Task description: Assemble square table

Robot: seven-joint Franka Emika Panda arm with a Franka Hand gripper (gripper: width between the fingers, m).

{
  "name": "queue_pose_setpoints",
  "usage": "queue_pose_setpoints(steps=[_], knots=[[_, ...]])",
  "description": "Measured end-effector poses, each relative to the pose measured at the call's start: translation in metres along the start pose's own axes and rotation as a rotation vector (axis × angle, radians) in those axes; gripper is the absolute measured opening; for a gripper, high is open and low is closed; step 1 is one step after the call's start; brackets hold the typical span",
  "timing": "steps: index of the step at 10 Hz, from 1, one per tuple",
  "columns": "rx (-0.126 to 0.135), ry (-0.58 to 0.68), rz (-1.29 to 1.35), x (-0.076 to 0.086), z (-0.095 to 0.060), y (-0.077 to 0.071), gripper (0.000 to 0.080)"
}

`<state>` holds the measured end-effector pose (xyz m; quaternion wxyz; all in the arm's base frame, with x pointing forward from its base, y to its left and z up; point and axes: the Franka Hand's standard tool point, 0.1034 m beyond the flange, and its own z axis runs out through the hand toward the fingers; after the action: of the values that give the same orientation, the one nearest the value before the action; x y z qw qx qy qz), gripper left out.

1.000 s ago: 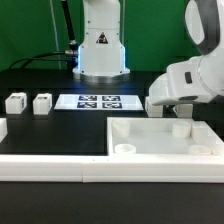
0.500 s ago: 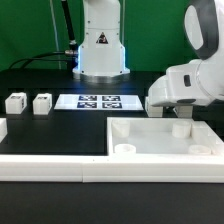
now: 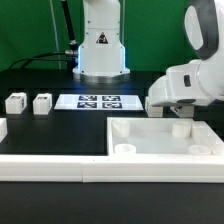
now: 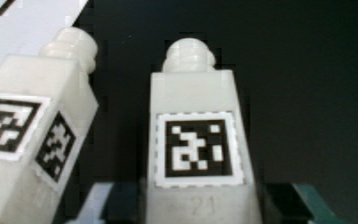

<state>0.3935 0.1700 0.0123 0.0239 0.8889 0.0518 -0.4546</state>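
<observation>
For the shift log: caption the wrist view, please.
Tagged white leg block flanked by the end effector, second leg block beside it.

The arm's white base (image 3: 100,45) stands at twelve o'clock in the exterior view. Its bulky wrist housing (image 3: 188,85) hangs low at three o'clock, pointing down. In the wrist view the gripper (image 4: 202,205) sets its two dark fingers (image 4: 108,204) either side of a leg block (image 4: 197,120). They actually press it.
</observation>
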Motion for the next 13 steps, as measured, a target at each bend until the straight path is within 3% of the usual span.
queue_pose_setpoints(steps=[4,5,6,7,8,9,10,12,13], knots=[[0.003,0.006,0.002,-0.001,-0.004,0.002,0.0290],[0.009,-0.001,-0.020,-0.011,-0.020,0.009,0.0290],[0.022,0.011,-0.061,-0.024,-0.046,0.021,0.0290],[0.038,0.039,-0.121,-0.037,-0.074,0.039,0.0291],[0.051,0.033,-0.102,-0.054,-0.090,0.053,0.0291],[0.055,0.051,-0.092,-0.056,-0.089,0.056,0.0291],[0.056,0.140,-0.089,-0.048,-0.092,0.055,0.0291],[0.052,0.298,-0.081,-0.048,-0.097,0.057,0.0291],[0.057,0.329,-0.083,-0.044,-0.112,0.060,0.0291]])
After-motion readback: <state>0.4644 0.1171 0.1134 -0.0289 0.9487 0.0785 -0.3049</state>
